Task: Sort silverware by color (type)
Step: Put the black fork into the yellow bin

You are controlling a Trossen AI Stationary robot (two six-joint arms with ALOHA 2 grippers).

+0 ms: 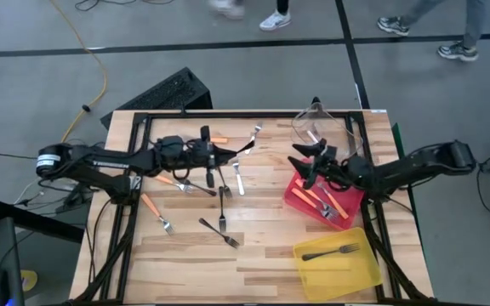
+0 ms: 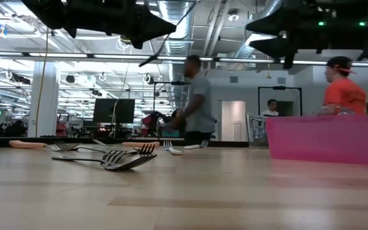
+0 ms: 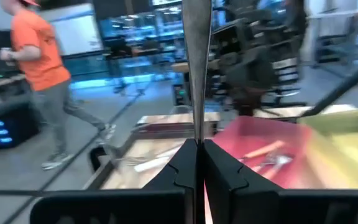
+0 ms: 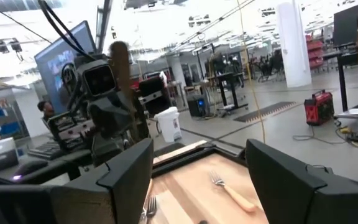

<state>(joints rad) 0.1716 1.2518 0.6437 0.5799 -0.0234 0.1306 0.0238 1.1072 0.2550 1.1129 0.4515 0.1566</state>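
A fork (image 3: 196, 68) is pinched between the pressed-together fingers of the left gripper (image 1: 238, 153), its thin shaft standing up out of the grip in the left wrist view. In the high view it shows as a dark sliver at the fingertips, held above the counter (image 1: 253, 255) near the middle; from its look it is judged to be a black one, though the kind cannot be told for certain.

The rest of the forks (image 1: 221, 197) lie loose on the counter below and beside the left arm: orange-handled, black and pale ones, some crossing. Two orange-handled forks (image 1: 326, 201) are seen in the red bin (image 1: 294, 197), and one black fork (image 1: 330, 252) in the yellow bin (image 1: 339, 270). A clear bin (image 1: 306, 121) stands at the far edge.

The right gripper (image 1: 310, 161) is held with its fingers spread wide, empty, by the far edge of the red bin.

The carry to a bin is judged to be in hand, with most of the sorting left. The grip is narrow and near one end of the fork, so it could pivot or slip out during a fast swing. The right arm stands across the path to the bins, so a collision is possible. A release over the red bin would mix kinds.
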